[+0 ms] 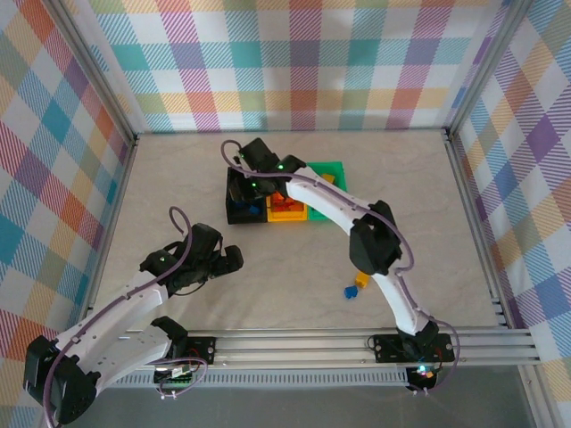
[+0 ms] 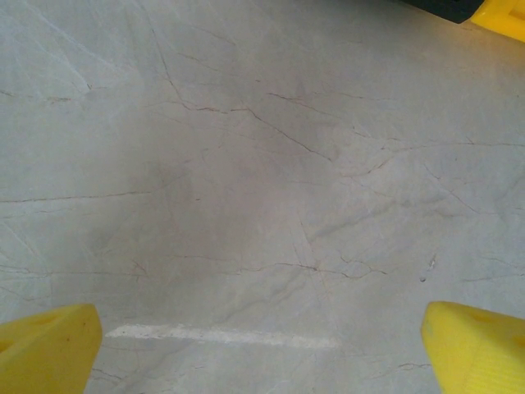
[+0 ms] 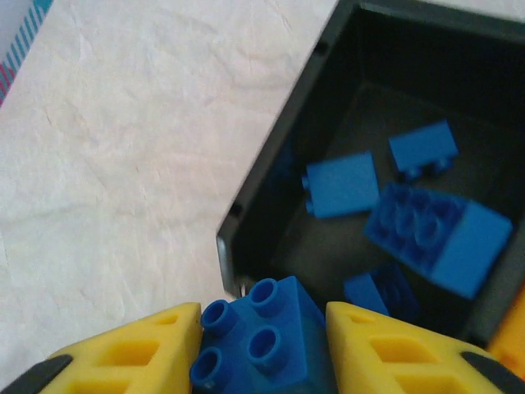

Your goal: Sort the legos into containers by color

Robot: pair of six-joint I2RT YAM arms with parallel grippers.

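Marbled table [image 1: 178,178]; right tool [image 3: 262,310] grips blue lego [image 3: 250,345].

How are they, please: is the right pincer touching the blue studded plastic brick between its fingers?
Touching: the right wrist view shows the right pincer clamped flush on the blue studded plastic brick.

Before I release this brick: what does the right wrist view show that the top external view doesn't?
Right wrist: the studs of the blue brick clamped in the right end effector, and several blue bricks inside the black bin. Top external: the left end effector over bare table, a loose blue lego and orange lego near the right arm, the yellow-orange bin and green bin. Both: the right end effector at the black bin.
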